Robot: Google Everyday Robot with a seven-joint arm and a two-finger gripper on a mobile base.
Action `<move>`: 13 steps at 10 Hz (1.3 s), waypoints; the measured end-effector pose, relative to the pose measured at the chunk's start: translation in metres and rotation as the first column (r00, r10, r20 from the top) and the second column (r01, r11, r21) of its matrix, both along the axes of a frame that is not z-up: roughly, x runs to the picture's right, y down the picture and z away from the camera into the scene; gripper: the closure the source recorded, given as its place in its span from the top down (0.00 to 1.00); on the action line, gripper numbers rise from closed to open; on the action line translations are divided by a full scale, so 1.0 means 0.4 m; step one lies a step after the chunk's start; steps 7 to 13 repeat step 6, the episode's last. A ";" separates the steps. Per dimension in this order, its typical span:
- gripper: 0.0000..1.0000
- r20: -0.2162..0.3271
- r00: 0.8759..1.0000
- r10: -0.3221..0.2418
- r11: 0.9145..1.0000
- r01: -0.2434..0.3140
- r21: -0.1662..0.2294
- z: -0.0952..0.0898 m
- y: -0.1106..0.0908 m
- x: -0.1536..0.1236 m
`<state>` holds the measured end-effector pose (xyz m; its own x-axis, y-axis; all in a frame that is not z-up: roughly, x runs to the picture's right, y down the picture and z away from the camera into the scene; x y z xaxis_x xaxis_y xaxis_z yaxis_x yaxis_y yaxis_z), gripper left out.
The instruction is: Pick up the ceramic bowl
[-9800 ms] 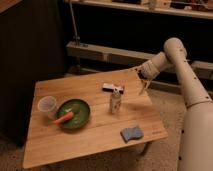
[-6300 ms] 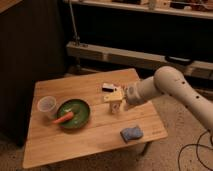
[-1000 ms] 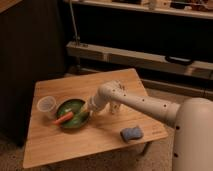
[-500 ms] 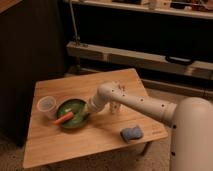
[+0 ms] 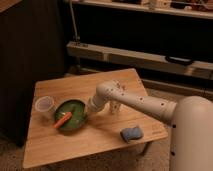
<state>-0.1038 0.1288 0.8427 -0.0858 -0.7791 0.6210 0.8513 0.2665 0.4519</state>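
Nearest me on the wooden bench (image 5: 75,145) lies a blue sponge (image 5: 131,133), toward the front right corner, well apart from the dishes. Further in on the left sits the ceramic bowl (image 5: 75,111), wide, shallow and dark green, flat on the bench with an orange carrot-like item (image 5: 62,120) lying across its near left side. Just beside the bowl's left rim stands a small translucent plastic cup (image 5: 44,105). My white arm (image 5: 142,102) reaches in from the right and bends down so the claw (image 5: 91,107) meets the bowl's right rim, which I judge is the thin edge to pinch. I cannot tell how the claw stands, since the wrist hides it. Behind the arm a small pale container (image 5: 115,106) stands upright near the bench's middle. Beyond is a dark shelf unit (image 5: 140,55)
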 end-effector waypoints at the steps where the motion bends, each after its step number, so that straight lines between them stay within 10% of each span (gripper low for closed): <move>1: 0.06 0.016 1.000 -0.002 1.000 0.002 0.004 -0.038 -0.029 0.008; 6: 0.06 0.175 0.983 0.055 0.998 -0.049 -0.041 -0.281 -0.194 0.064; 13: 0.06 0.175 0.983 0.055 0.998 -0.049 -0.041 -0.281 -0.194 0.064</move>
